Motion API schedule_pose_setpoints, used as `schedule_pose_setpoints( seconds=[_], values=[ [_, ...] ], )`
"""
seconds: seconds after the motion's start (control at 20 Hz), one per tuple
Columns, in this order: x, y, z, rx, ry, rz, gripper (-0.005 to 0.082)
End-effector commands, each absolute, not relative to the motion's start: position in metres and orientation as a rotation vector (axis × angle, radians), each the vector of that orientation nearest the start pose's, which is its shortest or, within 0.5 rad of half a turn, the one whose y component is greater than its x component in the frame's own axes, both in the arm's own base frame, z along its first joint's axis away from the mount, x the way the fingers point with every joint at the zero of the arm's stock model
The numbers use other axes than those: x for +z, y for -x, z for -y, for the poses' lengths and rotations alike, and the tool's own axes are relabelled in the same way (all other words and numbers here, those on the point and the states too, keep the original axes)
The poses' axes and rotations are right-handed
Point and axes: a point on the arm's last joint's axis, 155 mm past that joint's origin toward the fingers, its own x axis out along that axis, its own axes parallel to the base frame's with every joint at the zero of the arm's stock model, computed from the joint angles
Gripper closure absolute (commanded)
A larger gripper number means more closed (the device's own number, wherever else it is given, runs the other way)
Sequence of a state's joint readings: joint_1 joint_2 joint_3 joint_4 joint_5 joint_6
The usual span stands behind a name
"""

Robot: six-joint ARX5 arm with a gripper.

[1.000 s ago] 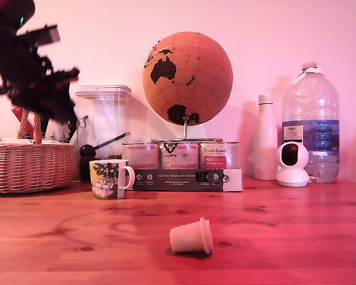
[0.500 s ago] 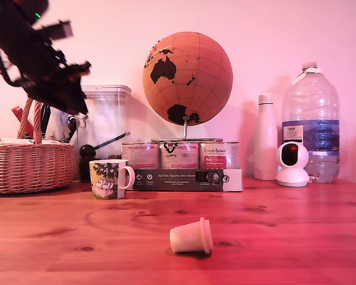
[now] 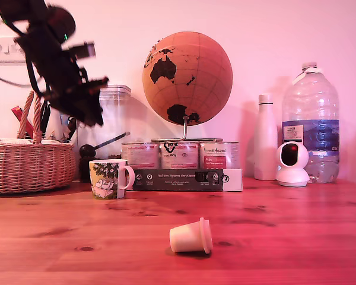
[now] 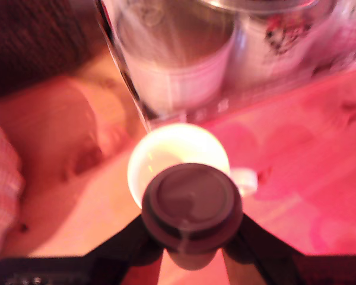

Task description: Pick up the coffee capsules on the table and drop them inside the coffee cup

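Observation:
In the wrist view my gripper is shut on a blackish coffee capsule, foil lid facing the camera, held between two black fingers. Right below it lies the coffee cup's white mouth. The exterior view shows the coffee cup, a short mug with a green-and-yellow print and a white handle, standing on the table's left. My gripper hangs above it and slightly left in the exterior view. A cream-white coffee capsule lies on its side near the front middle of the table.
A wicker basket stands at the exterior view's left, with a clear lidded jar and a black scoop behind the cup. Behind are the globe, tins on a dark box, a white bottle, a camera and a water bottle.
The arm has swung from over the basket toward the exterior view's right and now hangs above the cup. The cream-white capsule and the cup have not moved.

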State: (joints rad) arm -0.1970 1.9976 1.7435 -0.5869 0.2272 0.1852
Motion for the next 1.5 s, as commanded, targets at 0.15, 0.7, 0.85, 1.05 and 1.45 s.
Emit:
schedule_pose_setpoints(
  seconds=[0.15, 0.7, 0.85, 1.05, 1.45],
  values=[
    [0.143, -0.544, 0.157, -0.496, -0.176, -0.836, 0.0726],
    [0.11, -0.563, 0.16, -0.503, -0.209, -0.9, 0.0726],
    [0.106, -0.565, 0.158, -0.493, -0.221, -0.906, 0.0726],
    [0.093, -0.562, 0.157, -0.493, -0.222, -0.94, 0.0726],
    [0.09, -0.567, 0.159, -0.496, -0.226, -0.925, 0.05]
  ],
)
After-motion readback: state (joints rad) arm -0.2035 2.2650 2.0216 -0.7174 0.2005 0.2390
